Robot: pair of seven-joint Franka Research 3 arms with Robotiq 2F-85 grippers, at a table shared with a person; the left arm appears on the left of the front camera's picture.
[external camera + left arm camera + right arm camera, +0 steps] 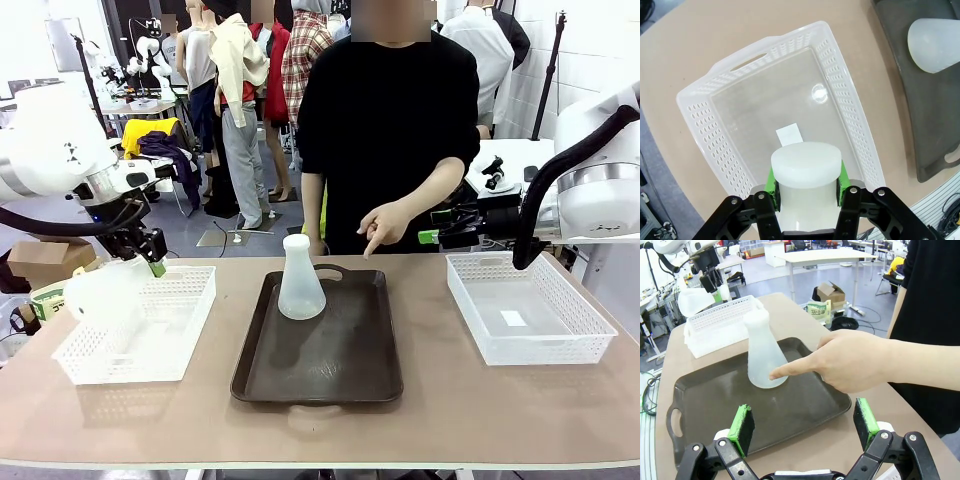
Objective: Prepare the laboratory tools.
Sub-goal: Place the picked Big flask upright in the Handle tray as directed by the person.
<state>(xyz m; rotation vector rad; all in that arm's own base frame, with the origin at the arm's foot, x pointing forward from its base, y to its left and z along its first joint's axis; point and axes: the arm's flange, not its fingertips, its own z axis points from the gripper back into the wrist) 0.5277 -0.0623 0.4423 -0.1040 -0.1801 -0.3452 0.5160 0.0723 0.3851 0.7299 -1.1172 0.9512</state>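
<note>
One frosted flask is standing upright at the far end of the dark brown tray, its wide base flat on the tray and its narrow neck pointing up; the second flask is hanging in the air over the left white mesh basket, tipped on its side with its round flat base facing out; the left gripper is clamping that flask by the neck, its green pads pressing both sides. By the look of it the job is sitting about halfway: one flask is on the tray, the other is lifted but not yet set down, and it probably belongs beside the first.

The person's hand is pointing a finger down toward the tray, next to the standing flask; the right gripper is hovering off past the tray's far right corner with its jaws spread wide and nothing between them; the right white mesh basket is lying with a small white label on its floor.

Both flasks are looking translucent, milky and smooth, conical from base to neck; the baskets are thin white plastic, perforated along the walls, with clear glossy floors; the tray is matte, shallow, with rounded corners and cut-out handles; the tabletop is plain tan.
</note>
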